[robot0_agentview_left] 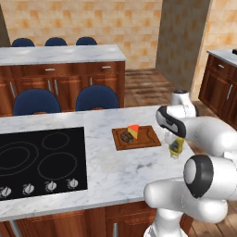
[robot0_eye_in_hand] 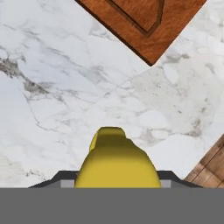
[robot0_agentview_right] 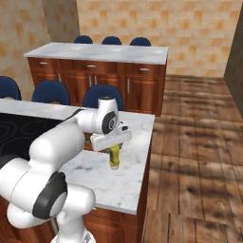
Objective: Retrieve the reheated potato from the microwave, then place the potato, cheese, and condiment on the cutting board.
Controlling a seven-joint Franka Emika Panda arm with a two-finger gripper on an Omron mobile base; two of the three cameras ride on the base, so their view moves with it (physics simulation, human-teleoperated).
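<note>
While the claw [robot0_agentview_right: 114, 151] hangs over the right end of the marble worktop [robot0_agentview_left: 120, 171], its fingers are clamped on the condiment [robot0_agentview_left: 175, 147], a yellowish bottle held upright. Whether the bottle's base touches the marble cannot be told. In the hand view the condiment's yellow body sits between the two finger tips, with bare marble beyond it.

The cutting board [robot0_agentview_left: 139, 141] lies flat on the worktop, just left of the held bottle and apart from it. On the board rest the potato [robot0_agentview_left: 126, 136] and the cheese [robot0_agentview_left: 134, 129], close together at its left half (the right half of the board is bare wood). One corner of the board shows at the top of the hand view.

The cooktop [robot0_agentview_left: 41, 162] occupies the worktop's left part, well apart from the board. Open marble lies between them and in front of the board. Right of the bottle the worktop edge is near, with wooden floor [robot0_agentview_right: 199, 156] beyond.
</note>
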